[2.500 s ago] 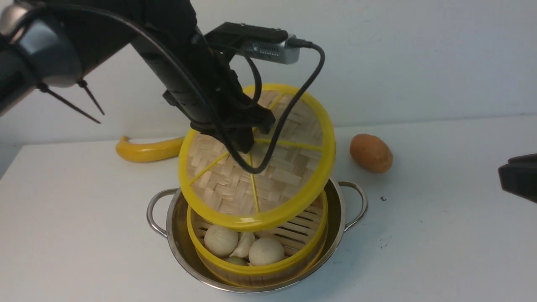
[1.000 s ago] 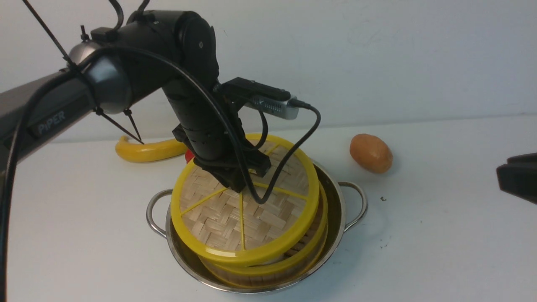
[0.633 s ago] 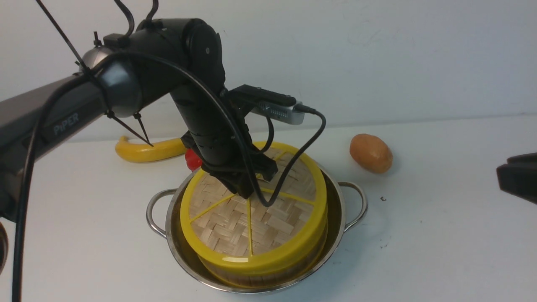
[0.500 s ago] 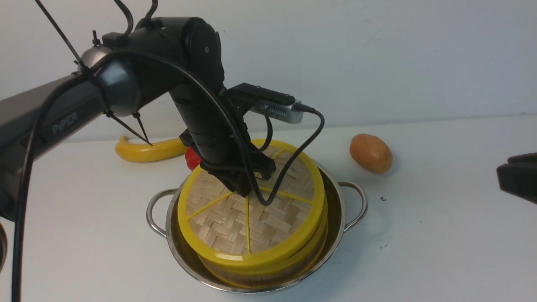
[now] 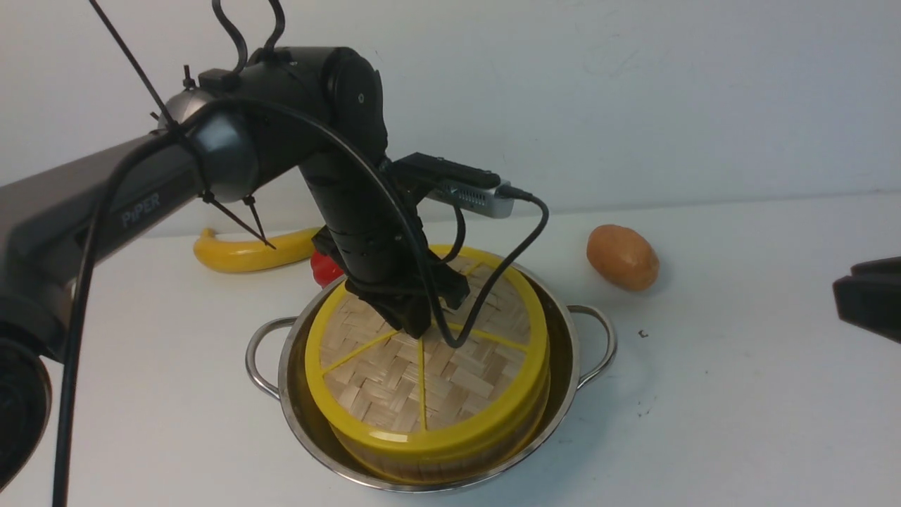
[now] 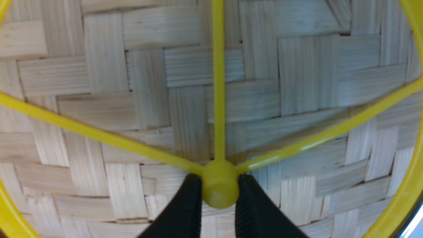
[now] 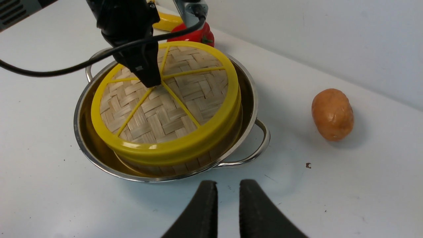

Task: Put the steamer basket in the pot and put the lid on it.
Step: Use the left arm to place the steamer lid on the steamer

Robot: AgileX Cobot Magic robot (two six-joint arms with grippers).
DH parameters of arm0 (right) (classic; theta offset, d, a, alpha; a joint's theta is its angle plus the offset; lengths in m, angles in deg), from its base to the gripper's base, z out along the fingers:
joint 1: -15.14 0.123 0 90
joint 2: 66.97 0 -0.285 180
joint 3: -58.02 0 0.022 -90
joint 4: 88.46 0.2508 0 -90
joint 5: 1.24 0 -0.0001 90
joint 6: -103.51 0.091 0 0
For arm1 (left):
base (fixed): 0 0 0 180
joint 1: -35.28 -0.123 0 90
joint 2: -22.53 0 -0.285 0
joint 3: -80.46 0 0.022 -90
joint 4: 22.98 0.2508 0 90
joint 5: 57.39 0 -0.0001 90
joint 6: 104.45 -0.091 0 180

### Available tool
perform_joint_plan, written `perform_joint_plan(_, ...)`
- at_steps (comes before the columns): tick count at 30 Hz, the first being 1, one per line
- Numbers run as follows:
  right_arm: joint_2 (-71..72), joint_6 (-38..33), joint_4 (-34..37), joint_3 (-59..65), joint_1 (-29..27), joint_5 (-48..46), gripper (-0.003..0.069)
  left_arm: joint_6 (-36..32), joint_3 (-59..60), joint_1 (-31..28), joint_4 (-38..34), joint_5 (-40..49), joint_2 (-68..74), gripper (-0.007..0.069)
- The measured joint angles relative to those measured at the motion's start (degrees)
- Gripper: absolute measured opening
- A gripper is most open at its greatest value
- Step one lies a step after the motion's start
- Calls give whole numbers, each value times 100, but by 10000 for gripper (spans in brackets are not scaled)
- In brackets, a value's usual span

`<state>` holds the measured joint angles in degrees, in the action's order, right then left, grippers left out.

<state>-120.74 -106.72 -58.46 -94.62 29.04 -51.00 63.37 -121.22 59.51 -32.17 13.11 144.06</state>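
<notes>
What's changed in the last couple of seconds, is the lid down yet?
The left claw lowered the lid from a tilted hover above the pot and levelled it onto the steamer basket, hiding the dumplings. It has not let go: the claw stays shut on the centre knob. Pot, basket inside it, potato, banana and right claw stayed put.

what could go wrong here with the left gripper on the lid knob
The left gripper is clamped on the knob of the lid; rising before it opens could lift the lid off the steamer basket. A sideways pull could skew the basket in the pot. The wrist cable loops near the knob and might snag.
</notes>
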Motion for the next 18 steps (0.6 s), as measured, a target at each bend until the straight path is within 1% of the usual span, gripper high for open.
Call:
perform_joint_plan(11, 0, 0, 0, 0, 0, -6, 97, -72, -50, -6, -136, 13, 3, 122)
perform_joint_plan(14, 0, 0, 0, 0, 0, -13, 97, -78, -50, -6, -181, 13, 3, 134)
perform_joint_plan(16, 0, 0, 0, 0, 0, -13, 97, -84, -50, -6, -345, 2, 3, 170)
perform_joint_plan(18, 0, 0, 0, 0, 0, -13, 97, -95, -50, 1, -476, -4, 3, 224)
